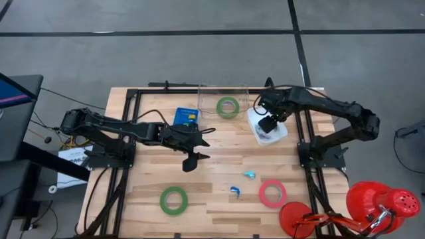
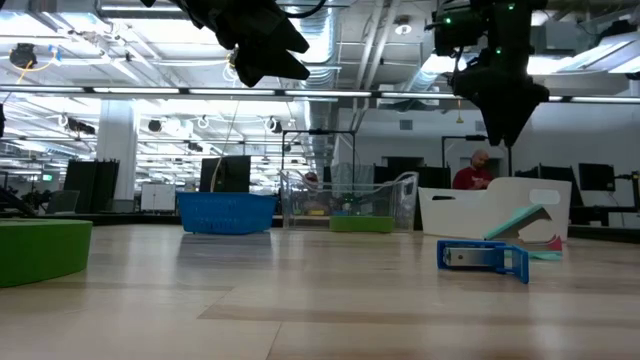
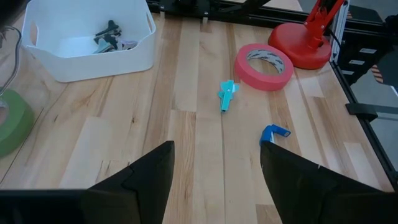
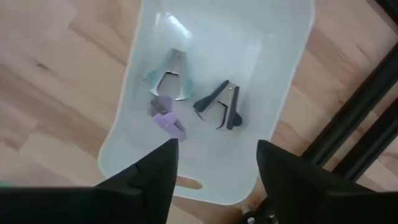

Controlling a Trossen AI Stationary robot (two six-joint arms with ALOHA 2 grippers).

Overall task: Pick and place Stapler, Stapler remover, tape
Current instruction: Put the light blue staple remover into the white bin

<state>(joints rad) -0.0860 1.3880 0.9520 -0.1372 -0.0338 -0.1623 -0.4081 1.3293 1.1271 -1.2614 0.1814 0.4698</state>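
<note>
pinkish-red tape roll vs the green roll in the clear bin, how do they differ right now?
Colour: the pinkish-red tape roll against the green tape roll.
Place: the pinkish-red one lies at the table's near right, next to the red lamp base; the green one sits at the far edge in the clear bin.
Both lie flat with open centres, untouched by either gripper.

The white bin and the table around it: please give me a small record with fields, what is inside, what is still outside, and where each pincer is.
white bin: holds small staple removers
right pincer: open, above the bin, empty
left pincer: open, above mid table, empty
still on table: teal staple remover, blue staple remover, pink tape, green tape
other green tape: in the clear bin
</note>
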